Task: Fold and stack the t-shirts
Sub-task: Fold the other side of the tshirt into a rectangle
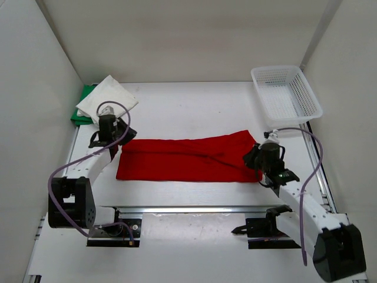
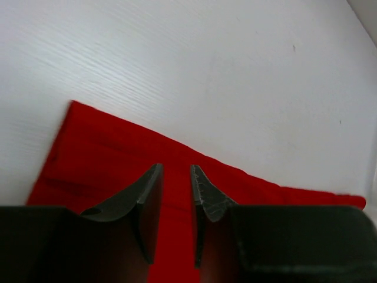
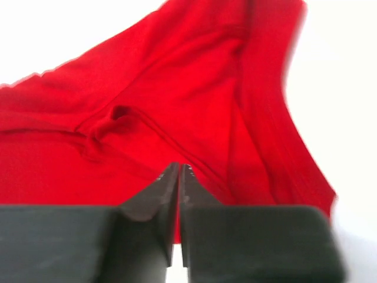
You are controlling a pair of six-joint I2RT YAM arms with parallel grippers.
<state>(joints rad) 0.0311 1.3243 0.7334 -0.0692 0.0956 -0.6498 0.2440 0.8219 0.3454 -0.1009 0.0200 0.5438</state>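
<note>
White table (image 1: pixel 188 106) carries the red shirt (image 1: pixel 188 160), a long folded band lying between the arms. Left jaws stand open over its left end; right jaws, closed, over its rumpled right end. White shirt (image 1: pixel 109 97) on green shirt (image 1: pixel 82 107) lies far left, basket (image 1: pixel 285 94) far right, both well apart from it.

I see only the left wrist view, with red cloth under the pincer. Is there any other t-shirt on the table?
Observer: Yes, a folded white t-shirt lies at the far left corner, on top of a green t-shirt.
Operator: Where is the right pincer?
Observer: The right pincer is low over the right end of the red t-shirt.
Operator: Is a basket there?
Observer: A white mesh basket stands at the far right corner.
</note>
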